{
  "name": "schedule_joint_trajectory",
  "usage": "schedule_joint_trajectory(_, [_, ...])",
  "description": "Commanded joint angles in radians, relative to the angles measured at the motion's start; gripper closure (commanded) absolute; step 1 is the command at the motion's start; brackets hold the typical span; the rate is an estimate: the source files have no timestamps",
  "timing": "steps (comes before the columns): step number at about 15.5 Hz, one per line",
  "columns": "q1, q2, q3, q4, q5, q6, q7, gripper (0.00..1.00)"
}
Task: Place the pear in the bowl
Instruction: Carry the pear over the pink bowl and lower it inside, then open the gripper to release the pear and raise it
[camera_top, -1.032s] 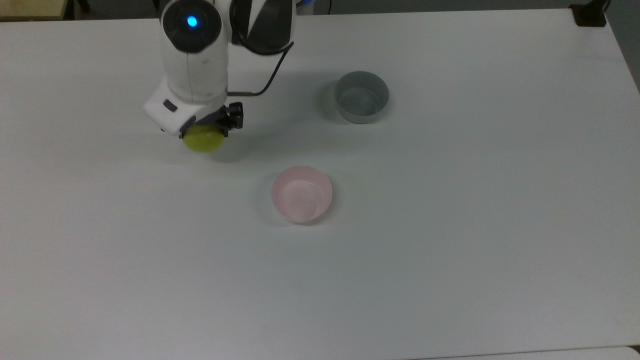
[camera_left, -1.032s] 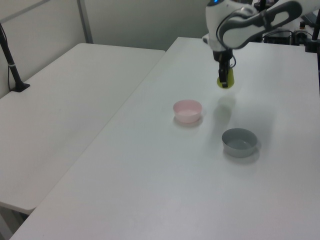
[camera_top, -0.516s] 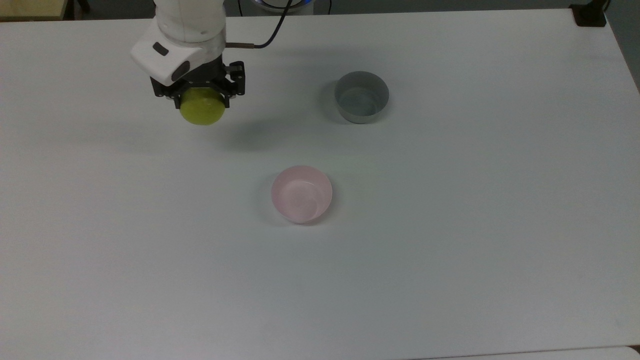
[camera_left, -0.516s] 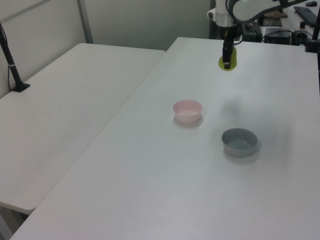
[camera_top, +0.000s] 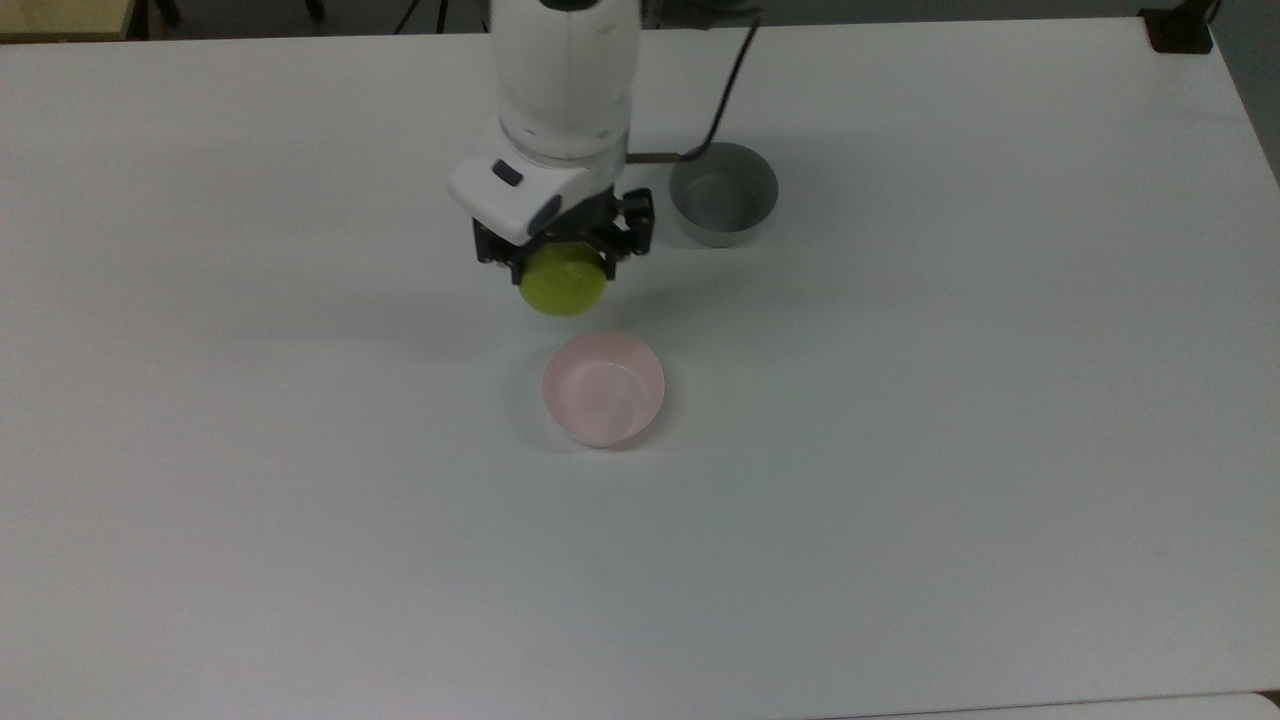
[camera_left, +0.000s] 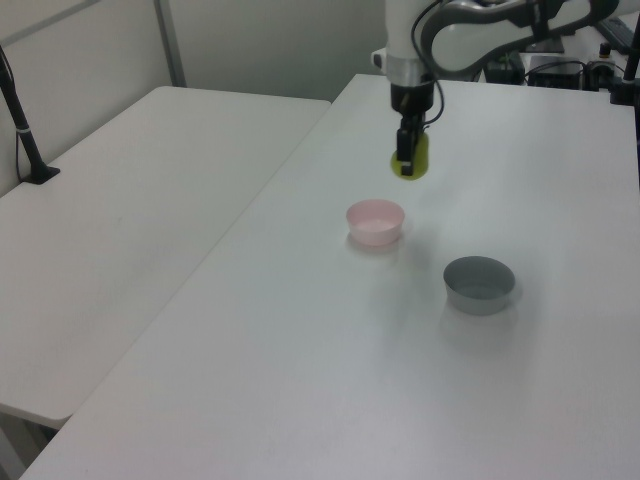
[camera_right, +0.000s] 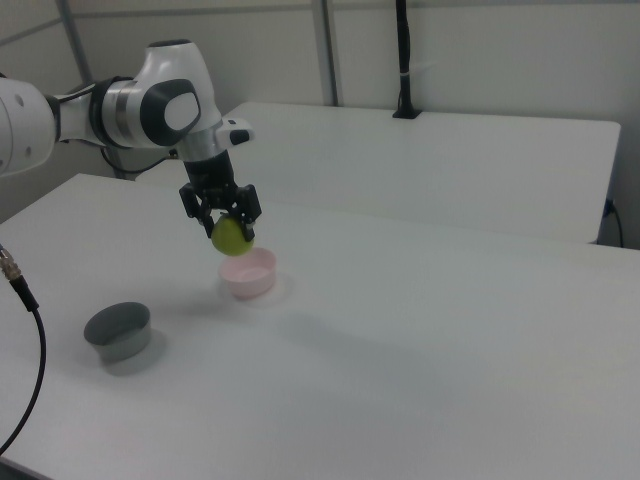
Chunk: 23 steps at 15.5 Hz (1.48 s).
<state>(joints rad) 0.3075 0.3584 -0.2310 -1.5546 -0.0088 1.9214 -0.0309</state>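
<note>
Gripper (camera_top: 563, 262) is clamping the pear (camera_top: 562, 284) from both sides and carrying it high over the table (camera_top: 950, 480), and I'm swinging in fast. Half a second back I was hanging far off toward the top view's left, well apart from both bowls; now I'm sitting close to them in the top view, the pear just above the pink bowl (camera_top: 603, 388) in the picture and the grey bowl (camera_top: 722, 193) off to the top view's right of my wrist.

Going across the left view: the pink bowl (camera_left: 375, 221) is sitting on the table, the pear (camera_left: 413, 157) is hanging above and a touch to the left view's right of it, and the grey bowl (camera_left: 479, 283) is lying further right and nearer the camera.

In the right view the grey bowl (camera_right: 117, 331) comes first, then my gripper (camera_right: 224, 221) with the pear (camera_right: 231, 236) showing just over the pink bowl (camera_right: 247, 274).

So the carry is nearly done, I reckon. I'm judging a little more travel toward the pink bowl, a descent, then letting go. The pear isn't in the bowl yet.
</note>
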Motion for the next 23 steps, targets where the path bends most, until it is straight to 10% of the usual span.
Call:
schedule_joint_trajectory(1, [0.030,0.059,-0.014,0.042,0.018,0.094,0.078,0.41])
schedule_joint_trajectory(9, [0.050,0.188,-0.014,0.044,0.013,0.199,0.131,0.37])
schedule_joint_trajectory(14, [0.051,0.212,-0.013,0.042,0.010,0.225,0.152,0.00])
schedule_joint_trajectory(23, [0.022,-0.014,-0.013,-0.027,0.010,0.125,0.143,0.00])
